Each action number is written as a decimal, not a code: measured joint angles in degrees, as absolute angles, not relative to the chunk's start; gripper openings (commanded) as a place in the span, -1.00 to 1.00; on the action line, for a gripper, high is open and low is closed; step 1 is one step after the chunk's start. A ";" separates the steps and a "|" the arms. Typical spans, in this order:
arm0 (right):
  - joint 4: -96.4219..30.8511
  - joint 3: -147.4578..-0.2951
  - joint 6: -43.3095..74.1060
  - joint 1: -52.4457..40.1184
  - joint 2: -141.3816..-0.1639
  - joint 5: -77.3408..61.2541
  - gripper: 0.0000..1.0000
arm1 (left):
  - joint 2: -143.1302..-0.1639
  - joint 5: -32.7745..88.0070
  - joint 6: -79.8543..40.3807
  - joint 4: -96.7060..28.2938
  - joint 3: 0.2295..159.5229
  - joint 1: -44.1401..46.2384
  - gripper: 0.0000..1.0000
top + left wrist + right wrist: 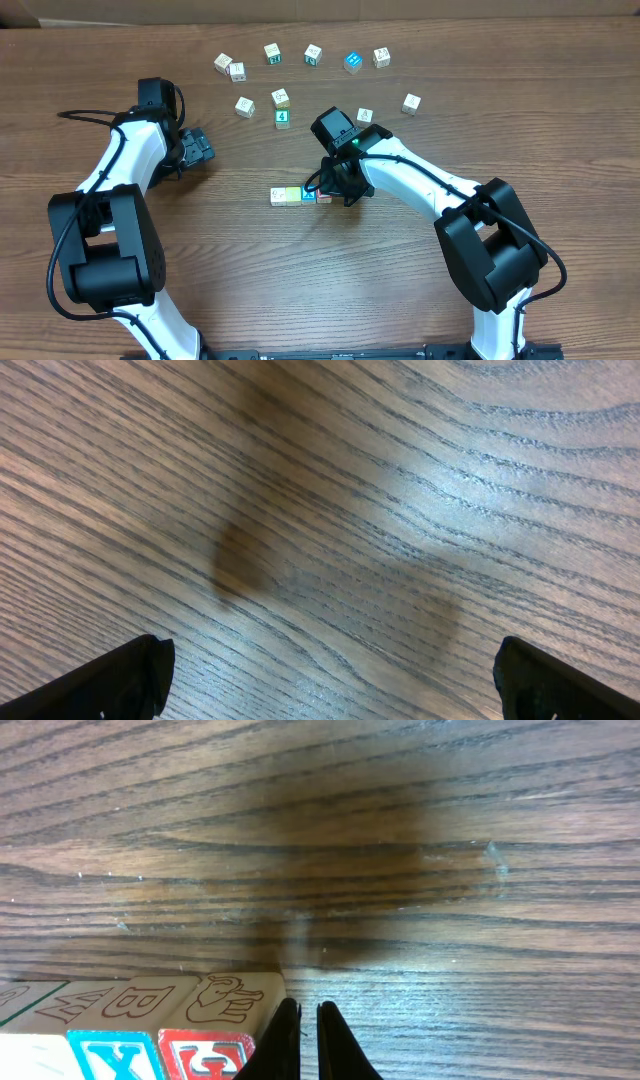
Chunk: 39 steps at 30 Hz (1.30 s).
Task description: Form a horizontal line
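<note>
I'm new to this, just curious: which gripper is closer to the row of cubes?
Right. The right gripper sits shut at the end of the row, beside the red cube. The left gripper hangs open well away, over bare table.

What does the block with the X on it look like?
The X cube is a wooden-looking block: a blue top bearing an X, and a pale side with an outlined B. It sits flat on the table in a row, pressed between a pale cube and the red-faced cube. The shut right gripper stands beyond the red one, clear of it.
</note>
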State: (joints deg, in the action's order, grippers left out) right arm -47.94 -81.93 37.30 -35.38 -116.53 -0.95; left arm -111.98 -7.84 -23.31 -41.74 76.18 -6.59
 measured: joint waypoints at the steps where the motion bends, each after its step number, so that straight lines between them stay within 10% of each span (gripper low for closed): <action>1: -47.94 -81.93 37.28 -35.40 -116.53 -0.86 -0.90 | -111.98 -7.81 -23.31 -41.74 76.18 -6.59 0.99; 39: -47.18 -81.93 37.30 -35.40 -116.53 -3.66 -0.88 | -111.98 -7.84 -23.31 -41.74 76.18 -6.59 0.99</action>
